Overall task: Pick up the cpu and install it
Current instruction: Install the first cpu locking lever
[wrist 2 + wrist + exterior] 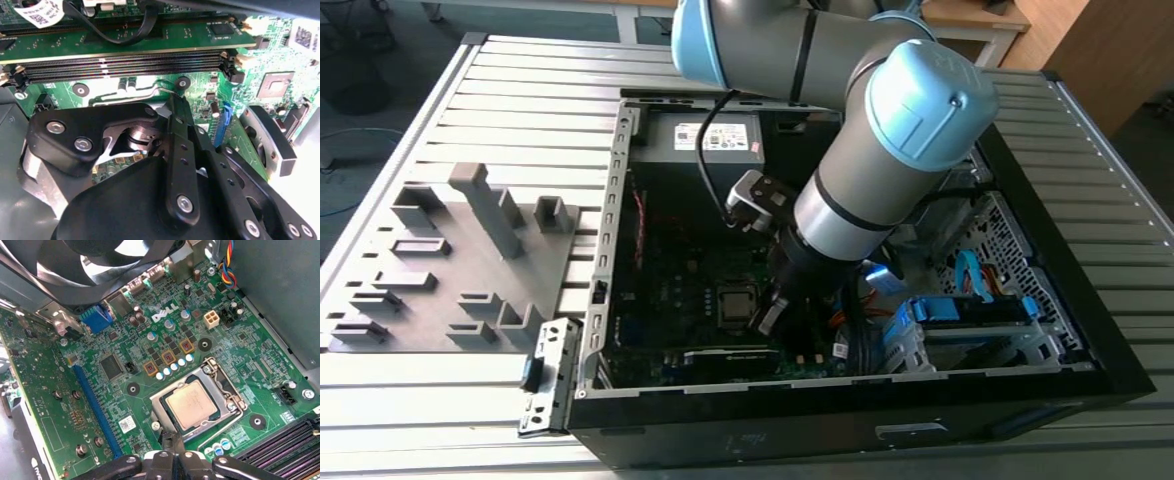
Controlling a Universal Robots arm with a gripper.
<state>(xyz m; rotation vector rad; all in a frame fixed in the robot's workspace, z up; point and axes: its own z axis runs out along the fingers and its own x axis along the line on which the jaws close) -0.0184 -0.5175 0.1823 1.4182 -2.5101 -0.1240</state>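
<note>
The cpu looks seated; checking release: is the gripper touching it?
Apart. In the first wrist view the small silvery-grey square cpu lies uncovered inside the silver metal socket frame, whose rim separates it from the black gripper.

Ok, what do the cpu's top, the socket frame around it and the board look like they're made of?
The cpu: matte pale metal lid, probably, going by its dull even sheen. The socket frame: bare bright metal, glinting edges. The board: green lacquered circuit laminate, likely, with glossy highlights.
</note>
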